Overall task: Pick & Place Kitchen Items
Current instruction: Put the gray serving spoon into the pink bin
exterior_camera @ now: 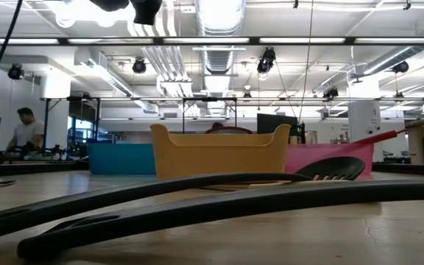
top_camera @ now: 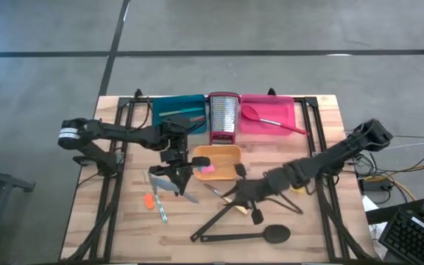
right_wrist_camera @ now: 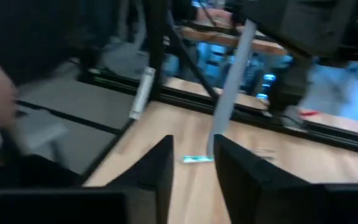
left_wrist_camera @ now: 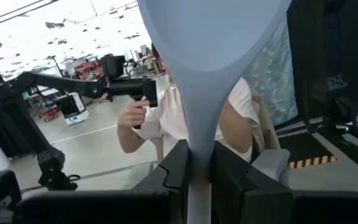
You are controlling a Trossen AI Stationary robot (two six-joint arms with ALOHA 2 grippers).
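My left gripper [top_camera: 171, 177] hangs over the table's middle left and is shut on a grey spoon [left_wrist_camera: 213, 37], whose broad bowl fills the top of the left wrist view. My right gripper [right_wrist_camera: 194, 163] [top_camera: 238, 193] is open above the wood, right of the left gripper. It faces the spoon's hanging handle [right_wrist_camera: 232, 93], whose free end shows just beyond the gap between its fingers. A long black spoon [top_camera: 252, 235] and a black spatula [top_camera: 219, 217] lie flat on the near table. An orange piece [top_camera: 147, 201] and a teal-handled tool [top_camera: 162, 212] lie below the left gripper. My left gripper pinches the grey spoon's handle just below the bowl [left_wrist_camera: 199, 155] between its two fingers, which reach in level and lie across the handle. The spoon stands nearly upright, bowl up. Its handle hangs below the fingers, clear of the table.
An orange tray [top_camera: 223, 156] holding a pink piece stands at the centre. Behind it are a teal tray [top_camera: 177, 110], a steel grater [top_camera: 223, 118] and a pink tray [top_camera: 285, 110] with a red spoon. A person in white [left_wrist_camera: 166, 118] stands beyond the table.
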